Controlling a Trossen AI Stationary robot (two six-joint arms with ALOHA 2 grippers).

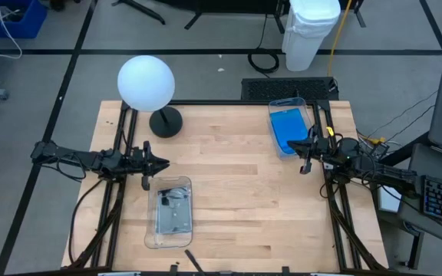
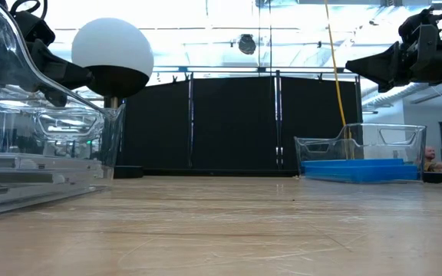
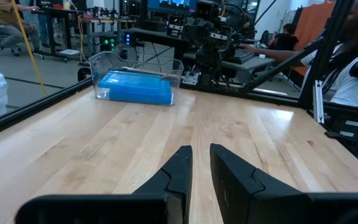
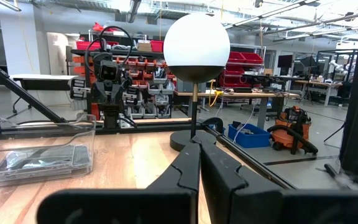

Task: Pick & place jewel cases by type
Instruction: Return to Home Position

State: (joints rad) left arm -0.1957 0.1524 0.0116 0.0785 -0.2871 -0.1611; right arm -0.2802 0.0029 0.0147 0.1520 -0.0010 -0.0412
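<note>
Sorting appears finished on the wooden surface [image 1: 236,207]. The blue jewel cases [image 1: 288,129] lie stacked in a clear bin [image 1: 273,130] at the upper right of the overhead frame. The dark jewel cases [image 1: 173,213] lie flat in a second clear bin [image 1: 149,222] at lower centre-left. How many are in each stack cannot be counted from these views, and no case is visible on the bare wood.

The left end effector [image 1: 159,163] hangs just above the dark cases' bin in the frame. Its fingers are barely parted and it is carrying nothing. The right end effector [image 1: 305,153] sits at the lower edge of the blue cases' bin with its fingers pressed together, also empty.

What looks to remain is the retreat to rest. To do it cleanly, each arm should pull straight back toward its own side of the frame and stay high enough to clear the bin walls. The left arm should also stay clear of the white globe lamp [image 1: 146,83] at upper left, whose base stands close by. A nudged bin could disturb the stacks.
</note>
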